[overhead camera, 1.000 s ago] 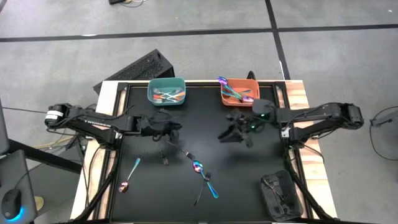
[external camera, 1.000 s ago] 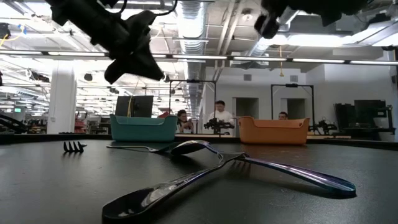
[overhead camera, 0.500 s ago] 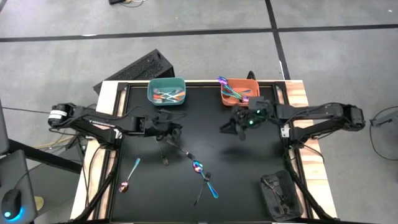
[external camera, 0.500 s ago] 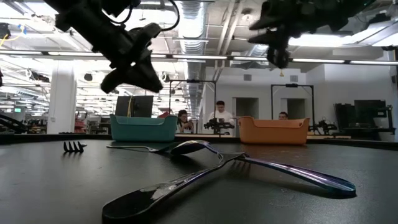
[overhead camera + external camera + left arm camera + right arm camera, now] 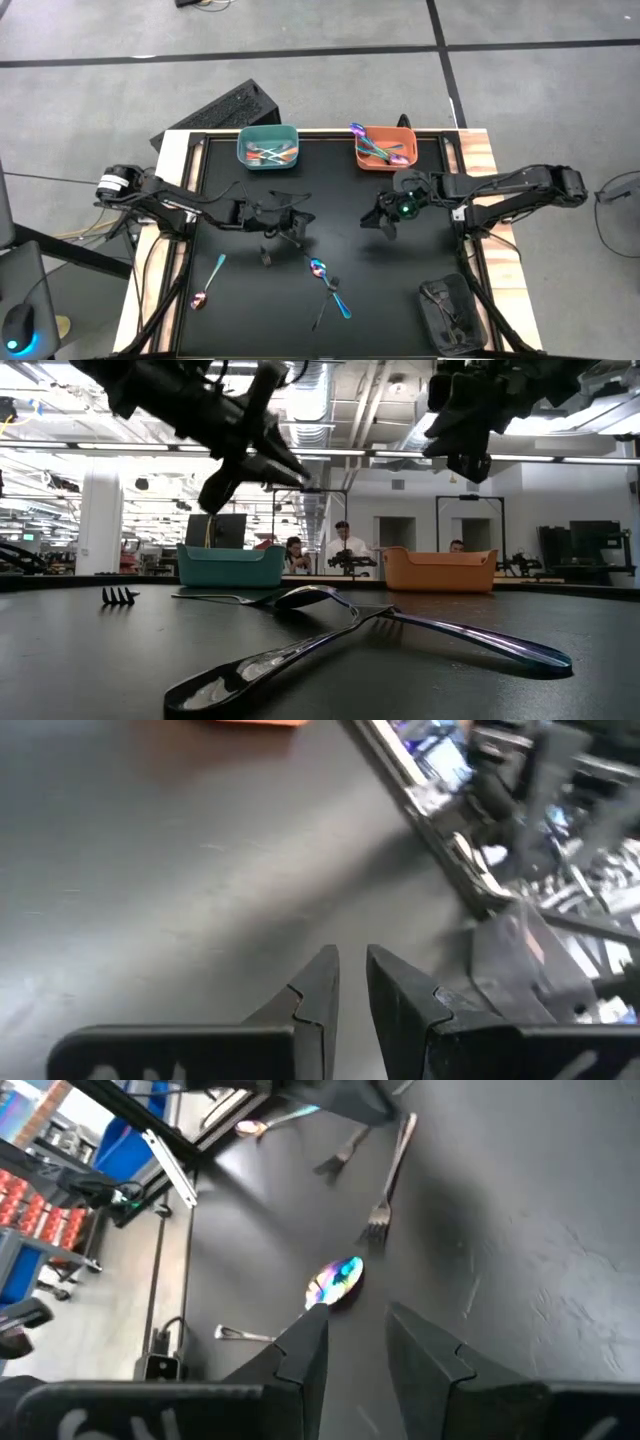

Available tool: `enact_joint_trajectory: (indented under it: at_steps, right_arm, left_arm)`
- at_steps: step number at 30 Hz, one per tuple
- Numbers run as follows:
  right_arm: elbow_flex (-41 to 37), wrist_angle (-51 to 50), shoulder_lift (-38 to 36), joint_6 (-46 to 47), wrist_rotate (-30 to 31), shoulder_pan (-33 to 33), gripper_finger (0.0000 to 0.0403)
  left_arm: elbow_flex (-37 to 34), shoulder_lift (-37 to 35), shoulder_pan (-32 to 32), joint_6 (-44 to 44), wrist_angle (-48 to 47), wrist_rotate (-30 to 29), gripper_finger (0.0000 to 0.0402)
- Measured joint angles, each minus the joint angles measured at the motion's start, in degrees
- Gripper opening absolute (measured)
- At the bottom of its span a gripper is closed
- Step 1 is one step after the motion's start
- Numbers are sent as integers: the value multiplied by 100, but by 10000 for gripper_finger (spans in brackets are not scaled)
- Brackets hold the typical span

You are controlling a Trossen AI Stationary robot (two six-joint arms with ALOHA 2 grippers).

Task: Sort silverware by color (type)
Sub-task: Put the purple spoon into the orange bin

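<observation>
Silverware lies loose on the black table: a teal-handled spoon (image 5: 208, 283) at the near left, a dark fork (image 5: 265, 255), and an iridescent-bowled spoon (image 5: 318, 266) crossed with other pieces (image 5: 335, 300) near the middle. More pieces lie in the teal bin (image 5: 268, 147) and the orange bin (image 5: 385, 148). My left gripper (image 5: 298, 220) hovers above the dark fork's area, its fingers (image 5: 325, 975) a narrow gap apart with nothing between them. My right gripper (image 5: 374, 220) hangs open and empty over bare table right of centre, looking toward the iridescent spoon bowl (image 5: 335, 1280).
A raised frame (image 5: 190, 200) borders the black table. A dark pouch (image 5: 448, 310) sits at the near right corner. A black speckled box lies beyond the far left corner. People stand in the room far behind the bins (image 5: 345, 545).
My left gripper has moved toward the table's middle and slightly down, rolling about its own axis. My right gripper has sunk a little and tipped further downward. The silverware has stayed put.
</observation>
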Motion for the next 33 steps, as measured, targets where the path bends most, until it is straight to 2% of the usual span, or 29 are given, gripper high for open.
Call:
enact_joint_trajectory:
  at_steps: [9, 13, 16, 20, 28, 33]
  right_arm:
    - [0, -197, 2, 754, 254, 108, 120]
    - [0, -479, 2, 1205, 977, 329, 120]
    - [0, -852, 27, 1630, 1564, 507, 120]
    - [-4, -1096, 274, 2448, 1900, 781, 120]
    - [58, 106, 1305, 3756, 1942, 1687, 120]
    - [730, 202, 2279, 4050, 2074, 2125, 120]
  left_arm:
    - [250, -52, -179, 713, -13, 177, 43]
    - [314, -52, -262, 1450, -48, 603, 46]
    - [315, -52, -434, 1814, -179, 713, 60]
    - [315, -44, -751, 1965, -572, 783, 87]
    - [315, -7, -1121, 2820, -1438, 758, 114]
    - [315, -7, -1083, 2799, -1667, 598, 111]
